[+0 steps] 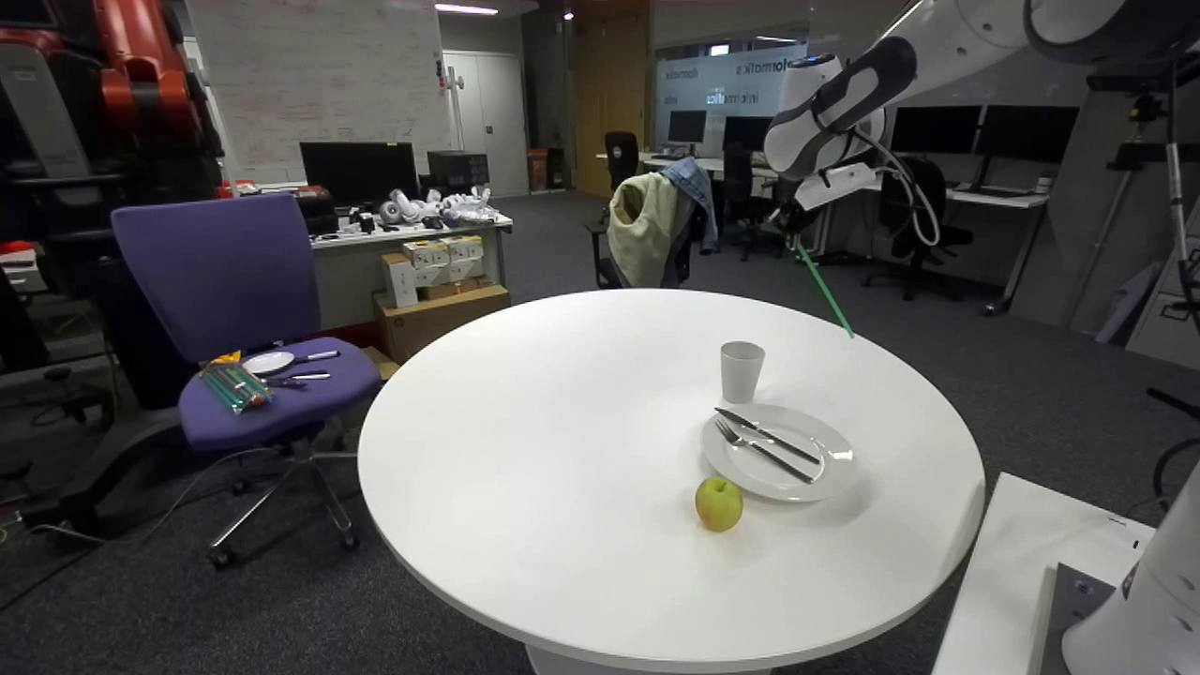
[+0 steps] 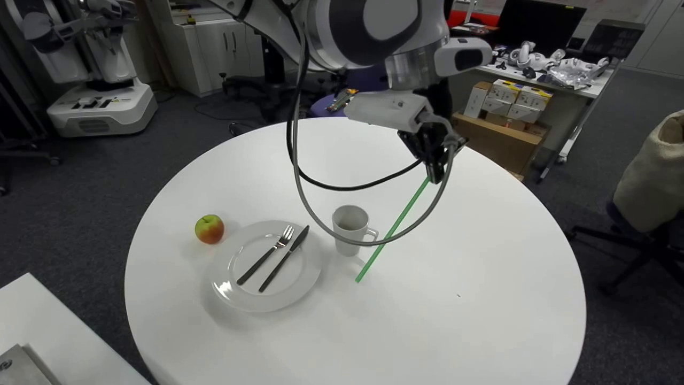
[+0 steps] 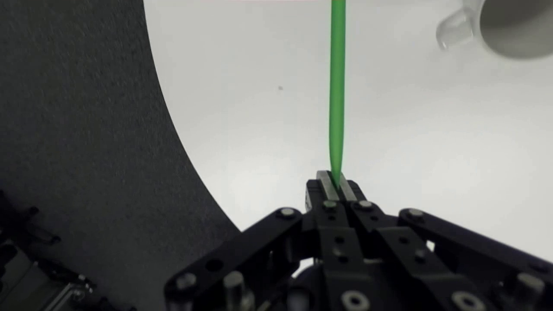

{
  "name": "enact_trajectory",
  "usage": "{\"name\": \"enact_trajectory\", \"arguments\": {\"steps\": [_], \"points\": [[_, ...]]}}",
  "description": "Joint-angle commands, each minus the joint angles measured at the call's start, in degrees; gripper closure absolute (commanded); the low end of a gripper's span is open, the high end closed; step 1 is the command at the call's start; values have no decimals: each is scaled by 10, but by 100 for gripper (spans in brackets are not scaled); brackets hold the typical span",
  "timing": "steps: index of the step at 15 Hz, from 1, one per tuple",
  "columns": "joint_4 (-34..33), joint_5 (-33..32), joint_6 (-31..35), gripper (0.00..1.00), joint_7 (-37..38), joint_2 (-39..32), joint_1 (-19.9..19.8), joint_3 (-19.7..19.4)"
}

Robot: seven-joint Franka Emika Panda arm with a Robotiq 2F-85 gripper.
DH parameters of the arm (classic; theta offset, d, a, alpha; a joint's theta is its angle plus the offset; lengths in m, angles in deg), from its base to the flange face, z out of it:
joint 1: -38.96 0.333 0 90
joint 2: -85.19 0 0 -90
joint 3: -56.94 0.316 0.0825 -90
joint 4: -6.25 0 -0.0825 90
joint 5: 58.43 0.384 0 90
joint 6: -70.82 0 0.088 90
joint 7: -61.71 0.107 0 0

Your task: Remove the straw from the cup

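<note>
- A round white table [image 1: 525,450] fills the middle of an exterior view, dark carpet [image 1: 281,623] around it.
- The green straw [image 3: 337,86] slants through the air, out of the cup [image 3: 516,30]; in the wrist view it runs down from the top edge.
- The gripper [image 3: 336,185] is closed on one end of it.
- The cup stands upright, upper right in the wrist view; removal looks done.
- Setting down well probably means lowering slowly, left of the cup there, and laying the straw flat before release, lest it roll.
- A grey cable [image 2: 368,244] crosses before the cup in an exterior view; best swing wide.
</note>
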Motion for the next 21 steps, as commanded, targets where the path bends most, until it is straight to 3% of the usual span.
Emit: {"name": "enact_trajectory", "arguments": {"steps": [1,6,10,21], "points": [[-65,-21,-89,100,14,-65,-32,5],[-129,-4,-130,100,35,-157,-64,16],[-167,8,-151,100,38,-204,-65,34],[-219,11,-128,100,62,-274,-73,42]]}}
